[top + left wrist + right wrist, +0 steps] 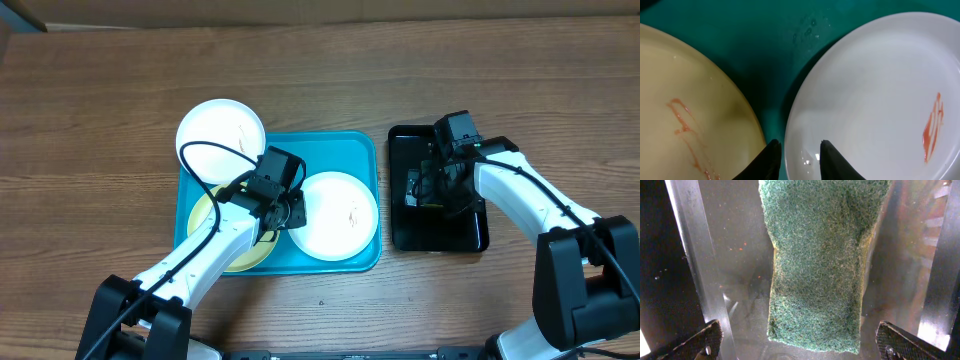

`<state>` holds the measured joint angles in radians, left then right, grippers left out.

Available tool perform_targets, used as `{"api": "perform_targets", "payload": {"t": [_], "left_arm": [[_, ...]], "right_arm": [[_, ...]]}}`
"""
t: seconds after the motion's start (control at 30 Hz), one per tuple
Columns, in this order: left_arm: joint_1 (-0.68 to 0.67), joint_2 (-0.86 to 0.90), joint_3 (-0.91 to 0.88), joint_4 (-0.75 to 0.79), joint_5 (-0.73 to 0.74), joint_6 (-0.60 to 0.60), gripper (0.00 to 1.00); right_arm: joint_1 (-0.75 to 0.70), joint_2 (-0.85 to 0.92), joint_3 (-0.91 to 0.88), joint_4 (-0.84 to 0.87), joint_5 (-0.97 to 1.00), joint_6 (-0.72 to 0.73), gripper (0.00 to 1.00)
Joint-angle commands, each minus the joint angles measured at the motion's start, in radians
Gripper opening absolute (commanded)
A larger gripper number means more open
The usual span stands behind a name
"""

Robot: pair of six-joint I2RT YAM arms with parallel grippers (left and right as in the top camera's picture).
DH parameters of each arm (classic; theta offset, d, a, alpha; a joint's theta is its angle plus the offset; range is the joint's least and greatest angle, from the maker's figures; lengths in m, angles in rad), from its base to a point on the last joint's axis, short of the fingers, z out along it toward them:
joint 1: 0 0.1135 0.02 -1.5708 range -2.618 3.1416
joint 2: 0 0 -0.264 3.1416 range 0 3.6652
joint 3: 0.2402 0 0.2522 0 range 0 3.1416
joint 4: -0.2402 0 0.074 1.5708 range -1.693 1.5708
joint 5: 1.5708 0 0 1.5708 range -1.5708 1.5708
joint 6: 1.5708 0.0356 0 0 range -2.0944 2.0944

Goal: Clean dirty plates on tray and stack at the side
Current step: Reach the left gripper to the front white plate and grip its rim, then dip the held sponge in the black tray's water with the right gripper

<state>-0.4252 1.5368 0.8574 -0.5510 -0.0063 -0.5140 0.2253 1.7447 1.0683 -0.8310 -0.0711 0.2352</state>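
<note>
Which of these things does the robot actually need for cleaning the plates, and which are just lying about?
For the job: near white plate, far white plate, yellow plate, blue tray, green sponge.
Just there: black tray, table.

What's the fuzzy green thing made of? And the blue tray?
The green pad looks like rough scouring fibre: matted, dull, fuzzy strands, likely a sponge's scrubbing side. The blue tray looks like smooth plastic: even colour, rounded raised rim.
</note>
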Motion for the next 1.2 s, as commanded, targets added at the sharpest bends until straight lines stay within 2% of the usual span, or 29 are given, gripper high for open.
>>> {"api": "perform_targets", "payload": {"t": [0.0,0.4,0.63,0.9,1.03,1.1,1.17], "left_arm": [[-0.001,0.002,0.026,0.014,-0.046,0.039,0.26],[-0.002,0.111,0.026,0.084,-0.045,0.074,0.24],[-0.002,0.116,0.026,0.084,-0.045,0.072,0.13],[-0.002,0.127,0.026,0.084,0.000,0.072,0.11],[-0.002,0.127,0.026,0.072,-0.001,0.072,0.14],[-0.002,0.127,0.026,0.071,0.000,0.072,0.13],[-0.002,0.127,0.026,0.068,0.000,0.072,0.13]], "right_arm": [[0.004,-0.016,-0.003,0.003,-0.002,0.001,1.00],[0.004,-0.016,-0.003,0.014,-0.002,0.001,1.00],[0.004,-0.016,-0.004,0.009,-0.002,0.001,1.00],[0.004,-0.016,-0.061,0.072,-0.001,0.001,1.00],[0.004,-0.016,-0.074,0.082,-0.002,0.001,1.00],[0.004,-0.016,-0.074,0.074,-0.002,0.001,0.97],[0.004,-0.016,-0.074,0.073,-0.002,0.000,0.83]]}}
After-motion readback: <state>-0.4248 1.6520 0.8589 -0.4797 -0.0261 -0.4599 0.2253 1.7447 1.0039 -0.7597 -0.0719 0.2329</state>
